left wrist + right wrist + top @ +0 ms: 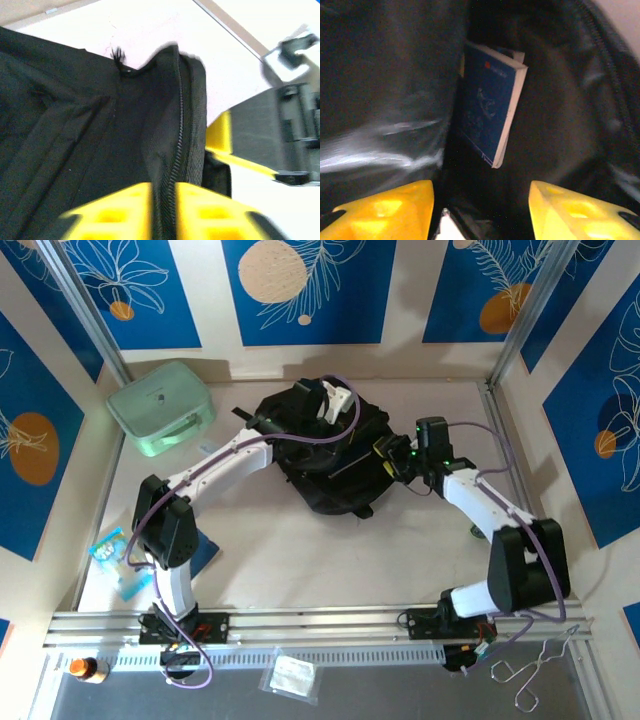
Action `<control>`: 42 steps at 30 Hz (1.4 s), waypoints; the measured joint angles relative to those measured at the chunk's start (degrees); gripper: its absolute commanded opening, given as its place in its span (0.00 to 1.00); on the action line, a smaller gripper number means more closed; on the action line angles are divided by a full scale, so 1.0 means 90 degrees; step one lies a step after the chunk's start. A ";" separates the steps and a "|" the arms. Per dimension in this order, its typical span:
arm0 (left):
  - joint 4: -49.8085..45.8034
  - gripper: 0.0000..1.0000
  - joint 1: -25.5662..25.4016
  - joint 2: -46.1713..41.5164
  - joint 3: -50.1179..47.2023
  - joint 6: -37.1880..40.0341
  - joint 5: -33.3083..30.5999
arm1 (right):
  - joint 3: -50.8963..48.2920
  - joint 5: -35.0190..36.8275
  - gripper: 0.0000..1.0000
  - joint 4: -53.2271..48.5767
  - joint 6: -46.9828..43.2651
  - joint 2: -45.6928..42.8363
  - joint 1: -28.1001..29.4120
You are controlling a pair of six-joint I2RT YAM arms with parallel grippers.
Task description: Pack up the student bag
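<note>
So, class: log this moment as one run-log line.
left tool: shut on student bag zip edge | right tool: open at bag mouth | blue book: in bag

arms (pixel 215 462): white links, black joints | cables (pixel 131 532): purple | fingers (pixel 385 210): yellow, moulded recesses

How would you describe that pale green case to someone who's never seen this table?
Start at the big black backpack in the middle of the table. Look to its left, into the far left corner: the case lies there. It is mint green and boxy with a handle, unlike the soft black backpack.
</note>
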 measured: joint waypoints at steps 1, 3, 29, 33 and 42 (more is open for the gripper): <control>-0.0007 0.49 0.0000 0.0000 -0.0036 -0.0044 -0.0007 | -0.0012 0.0211 0.61 -0.0197 -0.0058 -0.0202 -0.0058; -0.0056 0.58 -0.0002 -0.0007 -0.0126 -0.0177 -0.0036 | -0.0010 0.0578 0.65 -0.0520 -0.0209 -0.0525 -0.0170; -0.1639 1.00 0.2837 -0.3597 -0.5411 -0.3599 -0.3050 | 0.1319 0.1515 0.84 -0.1404 -0.2016 0.0260 0.0605; -0.1668 1.00 0.2985 -0.3881 -0.5855 -0.4065 -0.3031 | 0.1452 0.1489 0.82 -0.1389 -0.2018 0.0381 0.0605; -0.0947 0.99 0.3041 -0.4279 -0.6982 -0.5221 -0.2458 | 0.1503 0.1467 0.81 -0.1350 -0.1955 0.0544 0.0571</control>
